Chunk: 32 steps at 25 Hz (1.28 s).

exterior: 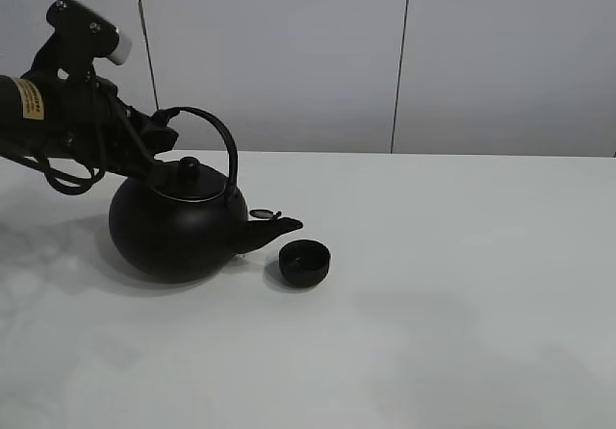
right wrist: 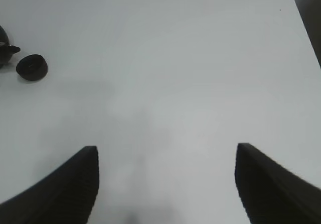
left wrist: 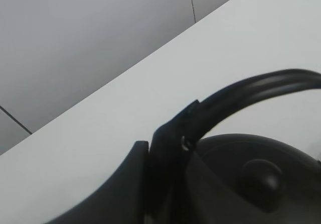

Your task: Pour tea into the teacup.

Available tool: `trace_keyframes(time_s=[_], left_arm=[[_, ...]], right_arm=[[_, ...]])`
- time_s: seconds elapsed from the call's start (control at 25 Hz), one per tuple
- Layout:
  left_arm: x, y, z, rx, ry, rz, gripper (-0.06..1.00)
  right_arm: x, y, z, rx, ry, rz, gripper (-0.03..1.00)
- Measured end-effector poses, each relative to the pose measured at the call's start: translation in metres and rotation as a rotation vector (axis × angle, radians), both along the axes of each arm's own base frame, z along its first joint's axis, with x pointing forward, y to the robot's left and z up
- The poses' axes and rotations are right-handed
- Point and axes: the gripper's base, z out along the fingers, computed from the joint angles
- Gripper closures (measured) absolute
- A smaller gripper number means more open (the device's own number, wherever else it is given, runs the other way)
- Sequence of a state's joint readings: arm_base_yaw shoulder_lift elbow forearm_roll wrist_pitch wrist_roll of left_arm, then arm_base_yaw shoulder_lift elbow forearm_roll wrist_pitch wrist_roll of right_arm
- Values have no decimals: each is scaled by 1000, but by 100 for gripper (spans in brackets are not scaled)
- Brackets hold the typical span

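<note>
The big black kettle [exterior: 173, 232] stands at the left of the white table, its spout [exterior: 287, 224] pointing right and ending just above and left of the teacup [exterior: 305, 262]. The teacup is a small, low black cup standing upright on the table; no stream of tea shows. My left gripper [exterior: 162, 126] is shut on the rear part of the kettle's arched handle [exterior: 219, 133]. In the left wrist view the handle [left wrist: 251, 91] runs out from between the dark fingers [left wrist: 165, 153], above the lid knob [left wrist: 261, 176]. My right gripper [right wrist: 165, 179] hangs open over bare table, far from the teacup [right wrist: 32, 67].
The white table [exterior: 462, 294] stretches out to the right and front of the cup. A grey panelled wall [exterior: 289, 54] rises behind the table's far edge. The right arm does not show in the exterior high view.
</note>
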State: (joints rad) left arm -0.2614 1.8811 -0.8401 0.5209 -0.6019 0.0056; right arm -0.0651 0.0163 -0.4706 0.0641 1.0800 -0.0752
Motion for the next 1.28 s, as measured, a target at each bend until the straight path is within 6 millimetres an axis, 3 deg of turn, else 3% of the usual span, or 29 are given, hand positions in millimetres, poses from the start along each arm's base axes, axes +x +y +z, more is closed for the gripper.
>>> trace_keyframes(time_s=[0.68,1.28], left_arm=[[1,-1,1,18,-4,-19,83],[6,-18,8,79,0,-46,83]], right_arm=[[0,0,0,0,1,0,45],[0,0,0,0,1,0,45]])
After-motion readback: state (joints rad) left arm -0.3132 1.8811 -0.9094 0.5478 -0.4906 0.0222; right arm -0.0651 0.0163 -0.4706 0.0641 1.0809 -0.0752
